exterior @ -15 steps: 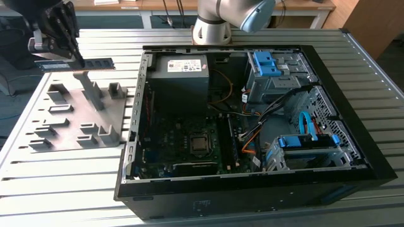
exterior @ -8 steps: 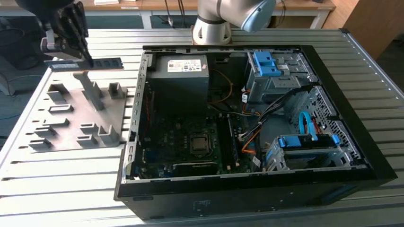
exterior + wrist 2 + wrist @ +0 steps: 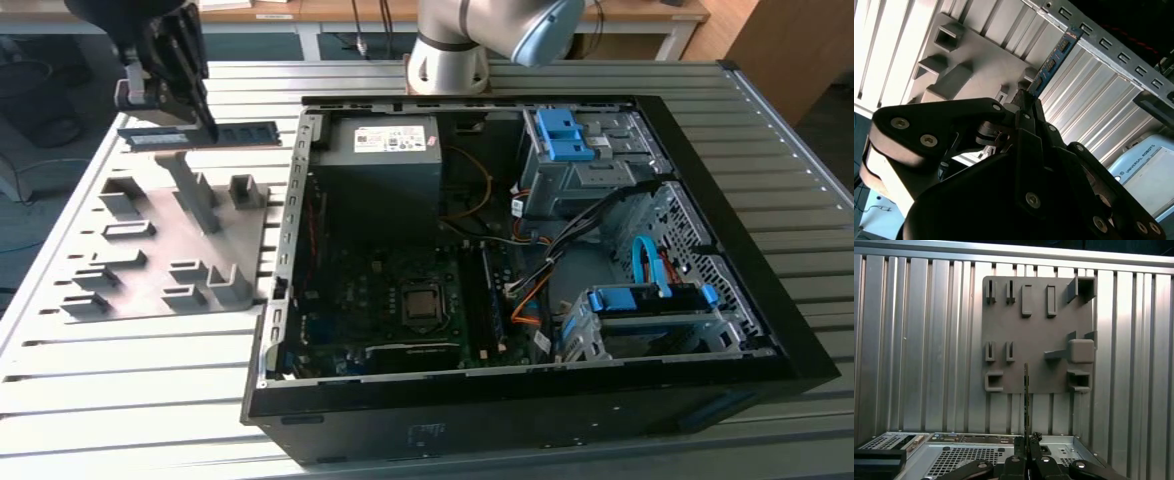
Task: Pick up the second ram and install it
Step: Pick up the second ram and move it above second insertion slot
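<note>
My gripper hangs at the far left of the exterior view, shut on the second ram. This is a long thin blue-green stick, held level in the air above the far edge of the grey fixture plate. In both wrist views the second ram sticks out from between the closed black fingers; in the first wrist view it shows edge-on over the plate. The open computer case with its motherboard lies to the exterior view's right of the gripper.
The slatted metal table carries the fixture plate with its upright blocks and the case. Inside the case are blue drive brackets, a power supply and loose cables. The arm's base stands behind the case.
</note>
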